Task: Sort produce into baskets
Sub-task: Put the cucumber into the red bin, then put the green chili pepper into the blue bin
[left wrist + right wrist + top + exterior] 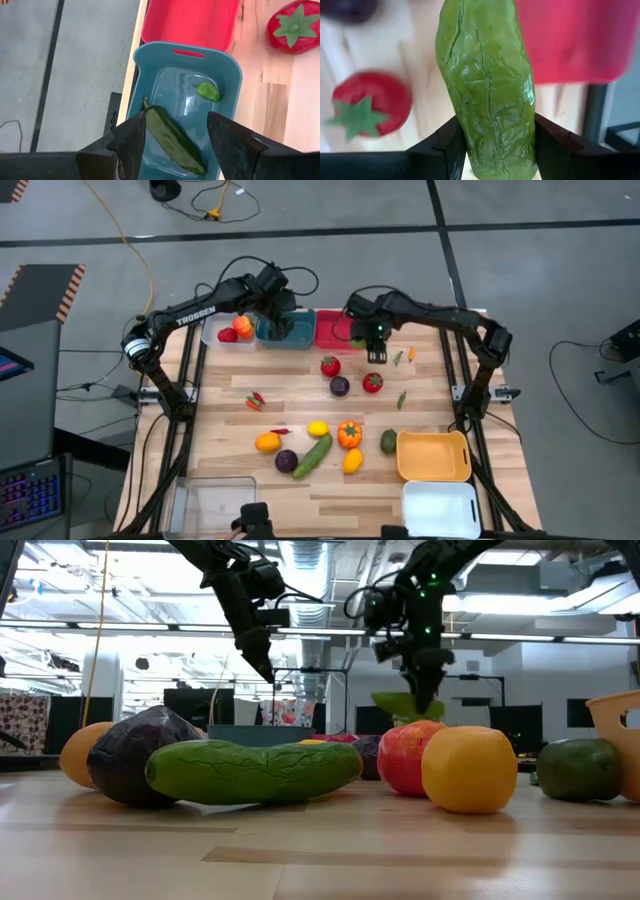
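Observation:
My left gripper [290,326] is open above the teal basket [284,337], which holds a long green pod [172,140] and a small green pepper [208,91]. My right gripper [377,350] is shut on a wrinkled green oblong vegetable [487,85], in front of the red basket [335,330] and above the table. In the low view the vegetable [402,703] is held in the right gripper [420,690]. A red tomato [330,365] lies on the table near it. My right gripper pinches the green vegetable's two long sides [470,150] between its two fingers [440,150], near one end. The fingers point down and lie across it. The vegetable reaches out sideways from the fingers and hangs clear of the table.
A pale basket [225,330] at the far left holds red and orange produce. Tomatoes, a purple piece [340,386], a cucumber [312,455], an orange pepper [349,434] and small chilies lie mid-table. Orange-yellow [433,455], white [440,508] and clear [212,505] baskets stand near the front edge.

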You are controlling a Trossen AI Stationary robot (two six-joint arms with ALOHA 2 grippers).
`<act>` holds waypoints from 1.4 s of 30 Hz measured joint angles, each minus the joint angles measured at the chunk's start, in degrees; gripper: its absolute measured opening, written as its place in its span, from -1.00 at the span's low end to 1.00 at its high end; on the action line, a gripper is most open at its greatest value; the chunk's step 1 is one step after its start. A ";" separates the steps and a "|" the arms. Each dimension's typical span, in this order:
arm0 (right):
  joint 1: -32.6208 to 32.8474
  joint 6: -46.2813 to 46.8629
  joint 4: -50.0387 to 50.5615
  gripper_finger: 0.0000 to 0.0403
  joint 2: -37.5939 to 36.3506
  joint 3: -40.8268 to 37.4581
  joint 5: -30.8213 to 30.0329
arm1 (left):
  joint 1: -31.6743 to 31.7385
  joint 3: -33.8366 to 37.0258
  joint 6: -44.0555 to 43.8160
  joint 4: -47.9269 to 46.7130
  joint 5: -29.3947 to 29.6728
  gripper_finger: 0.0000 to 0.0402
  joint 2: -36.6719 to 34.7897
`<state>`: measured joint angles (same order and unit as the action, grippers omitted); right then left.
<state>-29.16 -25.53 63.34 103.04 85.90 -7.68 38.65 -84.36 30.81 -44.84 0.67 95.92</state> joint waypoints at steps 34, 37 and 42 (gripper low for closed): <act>-3.20 -0.40 -26.12 0.25 0.03 0.99 0.30 | -0.37 6.58 -4.96 -5.03 -12.69 -0.01 -13.36; -3.20 -0.40 -26.13 0.35 0.03 0.99 0.30 | -0.33 11.72 -6.85 -2.68 -13.13 -0.01 -17.40; -3.20 -0.38 -26.10 0.44 0.03 0.99 0.26 | -0.35 20.24 -10.41 5.02 -13.49 -0.01 -24.31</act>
<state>-32.36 -25.91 37.23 103.07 86.89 -7.42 38.30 -64.12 20.40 -39.82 -12.82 71.61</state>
